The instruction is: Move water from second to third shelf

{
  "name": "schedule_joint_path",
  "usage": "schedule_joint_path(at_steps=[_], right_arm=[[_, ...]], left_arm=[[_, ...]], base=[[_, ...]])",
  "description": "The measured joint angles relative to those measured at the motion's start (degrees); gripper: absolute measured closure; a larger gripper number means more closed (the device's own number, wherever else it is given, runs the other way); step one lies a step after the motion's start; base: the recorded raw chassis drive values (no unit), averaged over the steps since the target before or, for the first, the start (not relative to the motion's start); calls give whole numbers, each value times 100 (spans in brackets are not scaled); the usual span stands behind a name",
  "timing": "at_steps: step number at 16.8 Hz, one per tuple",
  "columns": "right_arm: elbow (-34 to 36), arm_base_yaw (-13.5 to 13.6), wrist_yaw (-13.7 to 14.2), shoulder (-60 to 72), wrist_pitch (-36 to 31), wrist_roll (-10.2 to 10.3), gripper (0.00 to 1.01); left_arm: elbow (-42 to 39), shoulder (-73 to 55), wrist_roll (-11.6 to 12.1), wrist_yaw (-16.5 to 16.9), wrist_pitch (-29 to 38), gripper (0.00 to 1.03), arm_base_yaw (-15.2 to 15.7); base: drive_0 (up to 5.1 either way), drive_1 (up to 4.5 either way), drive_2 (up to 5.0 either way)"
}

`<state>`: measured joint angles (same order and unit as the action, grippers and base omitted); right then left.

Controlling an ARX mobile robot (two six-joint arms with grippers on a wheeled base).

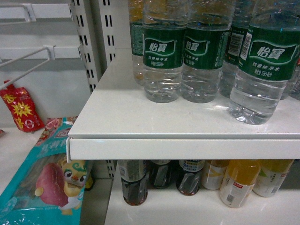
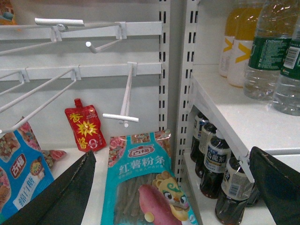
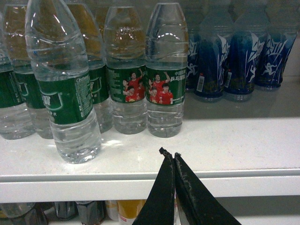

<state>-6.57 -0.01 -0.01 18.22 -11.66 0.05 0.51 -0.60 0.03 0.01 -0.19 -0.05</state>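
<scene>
Clear ribbed plastic water bottles with green labels [image 3: 70, 93] stand on the white metal shelf [image 1: 140, 117]. The right hand [image 3: 174, 157] hangs before its edge — fingers pressed together, holding nothing. The left hand [image 2: 173, 187] is spread wide, empty.

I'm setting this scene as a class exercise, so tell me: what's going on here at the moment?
A two-armed robot faces store shelving stocked with drinks. Nothing is held yet. The right end effector is shut and empty, poised just in front of the shelf edge, near a green-labelled water bottle standing ahead of its row. The left end effector is open and empty, off to the side by snack packets. Darker bottled drinks sit on the shelf below. The water has not been moved.
</scene>
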Motion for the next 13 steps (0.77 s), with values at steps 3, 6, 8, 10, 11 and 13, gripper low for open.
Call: schedule_joint_path(at_steps=[3,6,8,10,11,13], right_arm=[[225,0,0,-321,94,11,99],[356,0,0,-605,260,9,99],[417,0,0,-763,339,11,99],[579,0,0,-1722,1344,9,99],[560,0,2,-1797,1088,9,99],[581,0,0,-1799,1172,7,99]], left_arm=[[0,0,0,-2,0,5,0],[0,0,0,-4,0,5,0],[0,0,0,-2,0,5,0],[0,0,0,-13,-2,5,0],[0,0,0,7,4,5,0],[0,0,0,-4,-2,5,0]], base=[[0,0,0],[0,0,0],[0,0,0],[0,0,0],[0,0,0],[0,0,0]])
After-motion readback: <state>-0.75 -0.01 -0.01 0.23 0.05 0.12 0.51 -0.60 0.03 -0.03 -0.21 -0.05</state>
